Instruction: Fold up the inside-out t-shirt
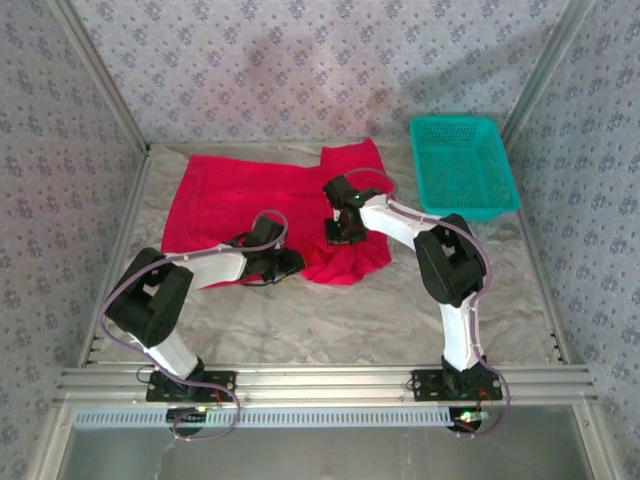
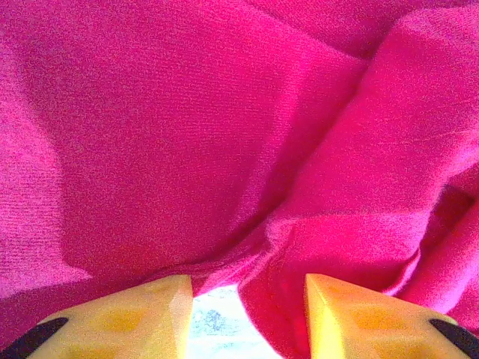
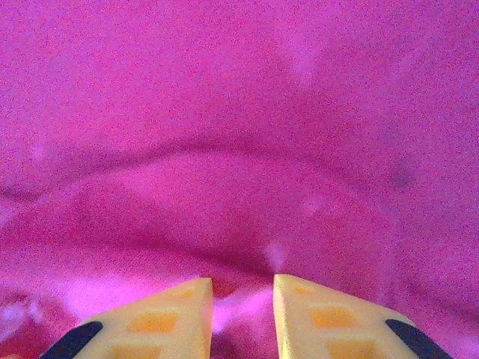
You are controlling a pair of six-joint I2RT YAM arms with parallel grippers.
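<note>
Your left hand (image 2: 247,283) stands open at the edge of the t-shirt (image 1: 240,190), holding nothing. Your right hand (image 3: 242,284) is narrowly parted over the cloth, but I cannot tell if it grips. The t-shirt lies rumpled on the tabletop (image 1: 350,320).

One t-shirt (image 1: 230,195), one basket (image 1: 463,165), two arms (left arm (image 1: 158,300), right arm (image 1: 450,265)), two grippers (left gripper (image 2: 247,288), right gripper (image 3: 243,288))

The crimson soft cloth short-sleeved t-shirt (image 1: 250,190) is lying across the far left and middle of the crinkled pale worktop (image 1: 350,320), bunching at its near right. The teal plastic mesh basket (image 1: 462,165) is sitting just right of it. The left end effector (image 1: 293,263) is meeting its near edge; the right end effector (image 1: 340,235) is resting on the bunch.
</note>
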